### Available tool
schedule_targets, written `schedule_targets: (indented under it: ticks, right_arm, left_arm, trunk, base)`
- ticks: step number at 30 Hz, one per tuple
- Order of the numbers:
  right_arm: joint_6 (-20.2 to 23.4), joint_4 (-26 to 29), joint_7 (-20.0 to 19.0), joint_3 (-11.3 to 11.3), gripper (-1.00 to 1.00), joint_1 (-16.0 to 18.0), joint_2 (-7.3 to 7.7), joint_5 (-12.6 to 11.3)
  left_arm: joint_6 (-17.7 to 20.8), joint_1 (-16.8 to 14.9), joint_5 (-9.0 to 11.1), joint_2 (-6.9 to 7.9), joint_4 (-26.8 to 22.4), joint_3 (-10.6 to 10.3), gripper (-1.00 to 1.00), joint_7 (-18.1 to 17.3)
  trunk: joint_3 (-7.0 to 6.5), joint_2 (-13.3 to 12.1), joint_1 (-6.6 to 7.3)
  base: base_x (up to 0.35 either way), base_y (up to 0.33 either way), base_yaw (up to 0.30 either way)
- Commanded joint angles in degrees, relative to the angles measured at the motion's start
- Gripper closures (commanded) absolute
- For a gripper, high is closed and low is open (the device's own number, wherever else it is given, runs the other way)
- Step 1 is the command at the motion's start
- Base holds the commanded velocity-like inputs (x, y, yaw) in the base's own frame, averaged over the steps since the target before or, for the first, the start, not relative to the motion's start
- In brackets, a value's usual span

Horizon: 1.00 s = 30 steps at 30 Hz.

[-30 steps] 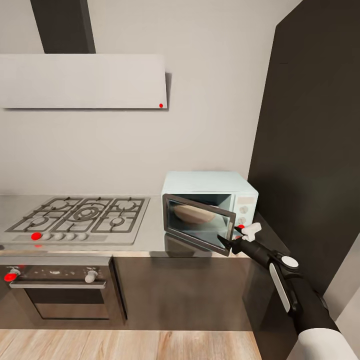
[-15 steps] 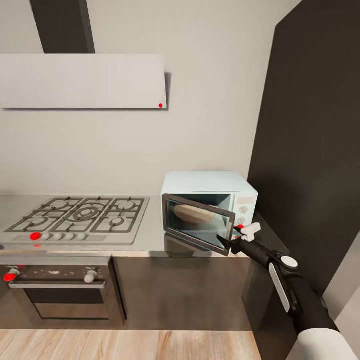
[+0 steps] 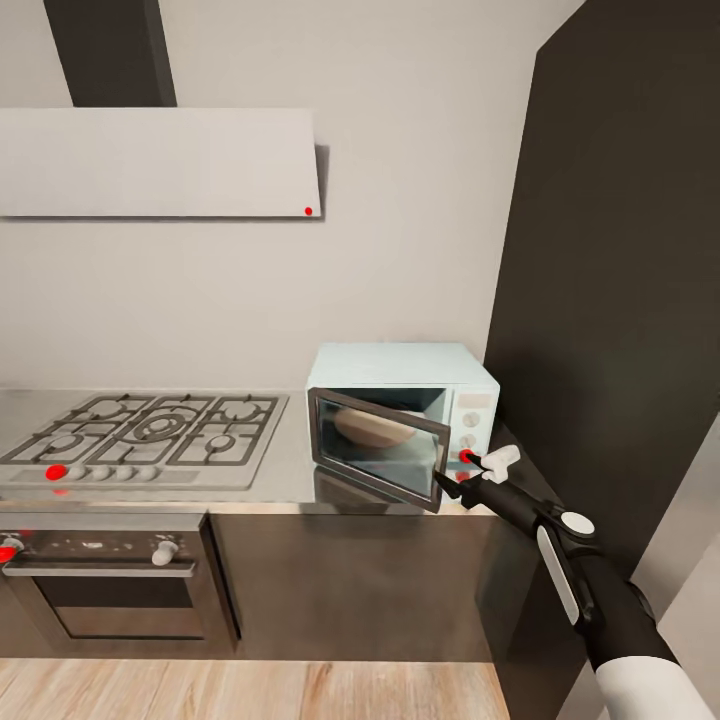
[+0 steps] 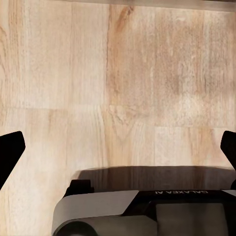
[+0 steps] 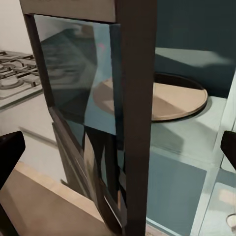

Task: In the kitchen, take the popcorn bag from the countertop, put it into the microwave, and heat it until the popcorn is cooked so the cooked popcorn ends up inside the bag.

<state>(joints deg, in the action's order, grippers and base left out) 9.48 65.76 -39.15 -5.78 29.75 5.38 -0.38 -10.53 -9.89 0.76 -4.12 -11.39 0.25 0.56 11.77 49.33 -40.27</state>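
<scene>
Gas hob (image 3: 140, 440), cast grates on brushed steel countertop (image 3: 290, 480). Microwave (image 3: 400, 415): pale boxy shell, dark glass door (image 3: 378, 458) ajar, round tan turntable (image 5: 172, 101) inside. I see no popcorn bag; being ridged paper, it should be light and crushable, so I would grip below its thick rim. My right gripper (image 3: 470, 478) sits spread at the door's free edge.

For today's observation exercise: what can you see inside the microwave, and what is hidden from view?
Inside the microwave, a round tan turntable plate lies on the pale floor of the cavity. No popcorn bag shows on the visible part. The half-open glass door covers the left side, so that corner cannot be judged.
</scene>
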Motion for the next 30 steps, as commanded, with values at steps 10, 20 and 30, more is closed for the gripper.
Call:
schedule_targets:
  ticks: [10,20,30]
  right_arm:
    - [0.5,0.1,-0.3,-0.1,-1.0,0.0,-0.02,0.0]
    - [0.5,0.0,-0.4,0.1,-1.0,0.0,-0.05,0.1]
    - [0.5,0.0,-5.9,0.3,-1.0,0.0,-0.1,0.2]
  left_arm:
    - [-0.2,0.0,0.1,-0.01,0.0,0.0,-1.0,0.1]
    - [-0.2,0.0,0.1,-0.01,0.0,0.0,-1.0,0.1]
    - [-0.2,0.0,0.1,-0.01,0.0,0.0,-1.0,0.1]
  trunk:
    - [0.08,0.1,-0.01]
    - [0.08,0.1,-0.01]
    - [0.08,0.1,-0.01]
  base:
    - [0.069,0.0,0.0]
    - [0.034,0.0,0.0]
    - [0.0,0.0,0.0]
